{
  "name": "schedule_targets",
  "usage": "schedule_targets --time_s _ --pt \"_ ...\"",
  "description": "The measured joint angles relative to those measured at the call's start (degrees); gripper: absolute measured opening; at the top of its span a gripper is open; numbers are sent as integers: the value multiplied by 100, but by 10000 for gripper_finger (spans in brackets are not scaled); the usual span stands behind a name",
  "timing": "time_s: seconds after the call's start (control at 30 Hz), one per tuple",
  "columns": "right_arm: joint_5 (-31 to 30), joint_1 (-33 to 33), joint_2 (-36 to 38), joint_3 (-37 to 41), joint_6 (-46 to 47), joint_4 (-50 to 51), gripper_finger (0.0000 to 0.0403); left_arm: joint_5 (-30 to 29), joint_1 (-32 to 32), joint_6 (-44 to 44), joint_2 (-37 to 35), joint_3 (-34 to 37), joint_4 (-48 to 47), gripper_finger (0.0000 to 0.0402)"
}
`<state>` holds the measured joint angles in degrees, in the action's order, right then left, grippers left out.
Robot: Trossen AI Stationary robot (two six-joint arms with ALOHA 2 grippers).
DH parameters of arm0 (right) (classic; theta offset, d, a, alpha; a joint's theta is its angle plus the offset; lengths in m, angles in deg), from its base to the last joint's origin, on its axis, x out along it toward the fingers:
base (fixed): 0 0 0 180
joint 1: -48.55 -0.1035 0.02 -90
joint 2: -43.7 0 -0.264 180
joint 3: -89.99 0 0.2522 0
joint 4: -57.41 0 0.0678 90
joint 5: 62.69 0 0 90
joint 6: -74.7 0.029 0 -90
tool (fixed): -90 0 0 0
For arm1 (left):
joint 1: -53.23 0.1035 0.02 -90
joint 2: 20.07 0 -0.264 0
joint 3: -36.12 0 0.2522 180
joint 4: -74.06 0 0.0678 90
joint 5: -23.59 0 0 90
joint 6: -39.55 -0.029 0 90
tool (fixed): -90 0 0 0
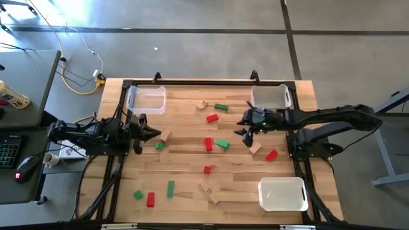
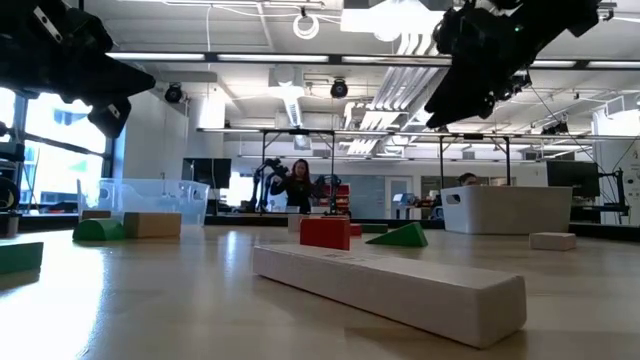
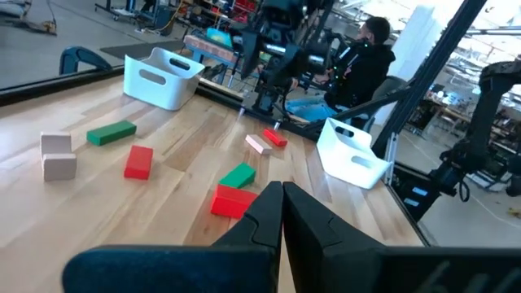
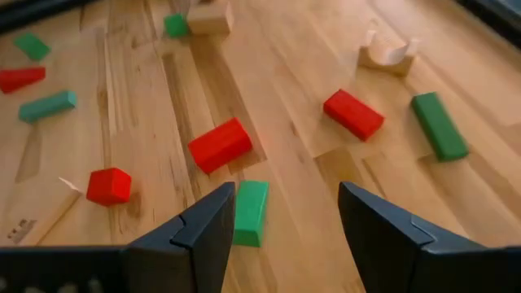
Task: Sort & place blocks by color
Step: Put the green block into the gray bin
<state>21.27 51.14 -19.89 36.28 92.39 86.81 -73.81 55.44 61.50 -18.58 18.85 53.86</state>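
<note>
Red, green and plain tan blocks lie scattered flat on the table (image 1: 192, 160). My right gripper (image 4: 285, 228) is open and hangs above the table's right middle (image 1: 246, 128). A green block (image 4: 250, 212) lies below it, close to one finger, with a red block (image 4: 220, 145) just beyond. My left gripper (image 3: 281, 203) is shut and hovers at the left side (image 1: 150, 133), beside a tan block (image 1: 165, 135) and a green one (image 1: 159, 145). In the low view both grippers are off the tabletop.
Three bins stand at the far left (image 1: 146, 99), far right (image 1: 270, 97) and near right (image 1: 282, 193). A long tan bar (image 1: 209, 190) lies near the front edge. A person sits beyond the table (image 3: 366, 57).
</note>
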Motion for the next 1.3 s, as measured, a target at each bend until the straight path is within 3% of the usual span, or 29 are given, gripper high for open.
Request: schedule_targets --time_s 0.23,0.53,1.3 --pt "162 -50 -766 0 26 -647 204 -666 2 760 1 0 63 0" --pt "205 -310 -1564 4 328 -908 204 -1205 2 796 -1 -1 99 0" --pt "-21 -577 -3096 4 328 -1717 204 -1234 2 790 1 0 105 0"
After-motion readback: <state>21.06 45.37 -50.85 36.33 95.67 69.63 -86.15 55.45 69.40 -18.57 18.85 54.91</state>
